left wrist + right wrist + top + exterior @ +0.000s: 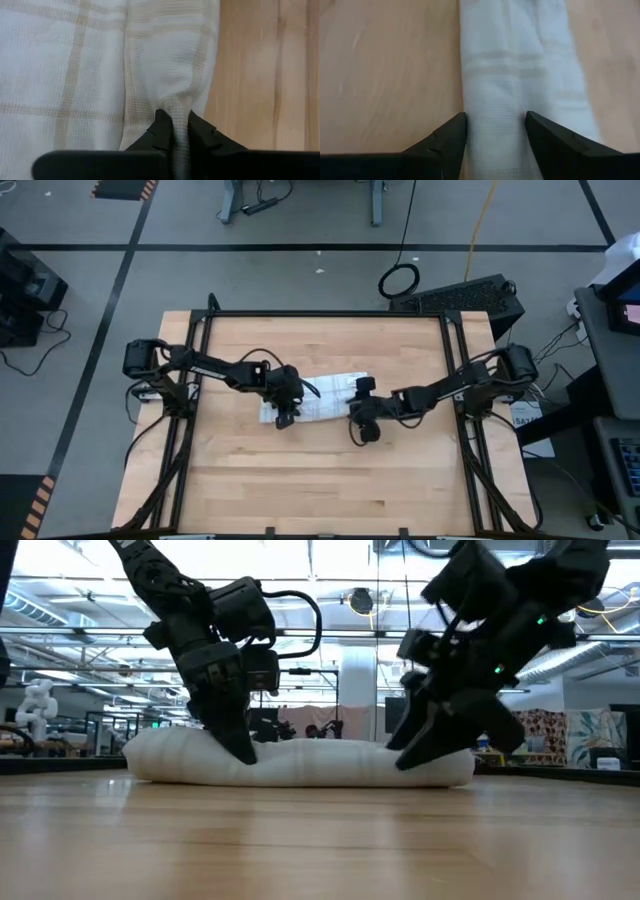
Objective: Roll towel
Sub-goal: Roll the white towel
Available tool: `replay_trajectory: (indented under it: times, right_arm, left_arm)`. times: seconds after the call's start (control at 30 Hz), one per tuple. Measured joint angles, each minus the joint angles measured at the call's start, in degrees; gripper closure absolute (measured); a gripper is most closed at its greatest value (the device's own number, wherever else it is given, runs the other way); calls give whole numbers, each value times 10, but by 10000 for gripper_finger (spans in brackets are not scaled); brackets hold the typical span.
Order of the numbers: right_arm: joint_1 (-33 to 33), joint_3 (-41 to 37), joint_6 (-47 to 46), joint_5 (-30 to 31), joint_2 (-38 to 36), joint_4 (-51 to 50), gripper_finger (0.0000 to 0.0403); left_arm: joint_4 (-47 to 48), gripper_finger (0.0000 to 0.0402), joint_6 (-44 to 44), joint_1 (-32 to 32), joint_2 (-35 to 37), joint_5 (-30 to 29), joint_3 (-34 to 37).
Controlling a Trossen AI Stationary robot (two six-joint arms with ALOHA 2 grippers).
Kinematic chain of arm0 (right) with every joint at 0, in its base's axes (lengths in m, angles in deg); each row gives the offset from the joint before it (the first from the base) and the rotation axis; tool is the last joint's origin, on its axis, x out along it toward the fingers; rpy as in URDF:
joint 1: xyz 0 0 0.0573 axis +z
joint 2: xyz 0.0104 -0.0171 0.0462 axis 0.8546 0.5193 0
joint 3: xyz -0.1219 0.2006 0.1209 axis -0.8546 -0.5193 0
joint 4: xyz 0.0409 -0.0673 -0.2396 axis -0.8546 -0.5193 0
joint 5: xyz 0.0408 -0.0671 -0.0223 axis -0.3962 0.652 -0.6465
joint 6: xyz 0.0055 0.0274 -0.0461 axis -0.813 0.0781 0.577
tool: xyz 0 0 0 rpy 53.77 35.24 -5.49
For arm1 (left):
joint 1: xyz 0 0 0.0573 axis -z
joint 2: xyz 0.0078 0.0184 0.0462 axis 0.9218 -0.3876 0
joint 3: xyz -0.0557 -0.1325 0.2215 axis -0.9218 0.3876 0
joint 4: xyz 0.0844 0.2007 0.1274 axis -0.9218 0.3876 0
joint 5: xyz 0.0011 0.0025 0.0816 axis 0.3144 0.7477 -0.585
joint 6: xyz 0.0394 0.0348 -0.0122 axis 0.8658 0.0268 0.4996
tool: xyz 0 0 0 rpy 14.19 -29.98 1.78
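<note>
The white towel (322, 396) with thin grid lines lies at the table's middle as a low, long roll (320, 764) running left to right. My left gripper (284, 418) is at the towel's left part, slanting down and shut on cloth (180, 120). My right gripper (360, 416) is at the towel's right end. It is open, with one finger (451, 142) on each side of the rolled strip (512, 85). My left gripper pinches a raised ridge of cloth (181, 107) between its two fingers, on the rolled edge next to the bare wood. It comes slanting down from above. The towel rests on the table; how many layers are held does not show. My right gripper's fingers stand close against the roll's two sides; whether they touch it, I cannot tell.
Bare wooden tabletop (320, 490) surrounds the towel on all sides. Black frame rails (200, 330) run along the table's left, right and far edges. Nothing else lies on the table.
</note>
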Motion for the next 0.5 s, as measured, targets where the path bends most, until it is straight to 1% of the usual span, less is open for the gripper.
replay_trajectory:
  times: [0.07,0.13,0.27,0.37,0.43,0.5]
  right_arm:
    - [-17,0,-9,-29,11,1,208]
    - [-33,0,-27,-62,28,3,215]
    - [-63,3,-66,-118,54,13,238]
    - [-80,3,-93,-161,61,17,271]
    - [-91,3,-108,-197,57,14,298]
    - [-104,2,-126,-237,47,8,327]
  left_arm:
    - [-4,353,-21,1,1,-11,0]
    - [-13,328,-38,4,3,-25,1]
    - [-7,257,-27,9,9,-41,0]
    - [7,199,-17,8,27,-49,-1]
    - [26,164,-12,8,51,-53,-1]
    - [45,134,-9,8,81,-70,-2]
